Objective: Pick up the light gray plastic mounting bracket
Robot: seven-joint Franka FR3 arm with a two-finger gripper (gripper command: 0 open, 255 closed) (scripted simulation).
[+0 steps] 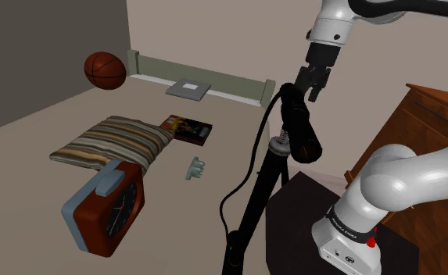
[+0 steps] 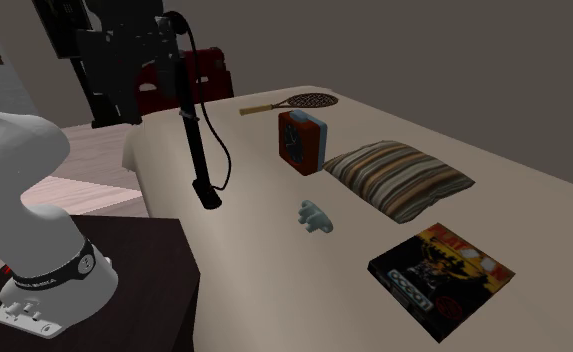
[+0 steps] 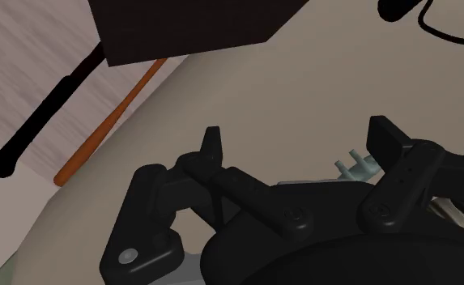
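Hovering high with fingers [image 3: 214, 150] spread, empty; well apart from bracket [image 1: 195, 167] lying near pillow [image 1: 112, 142], between clock [image 1: 105, 209] and book [image 1: 187, 127]

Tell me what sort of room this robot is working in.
Probably a bedroom, though that is a guess. A striped pillow and a red alarm clock sit on a wide beige surface that looks like a bed, and a wooden cabinet stands nearby.
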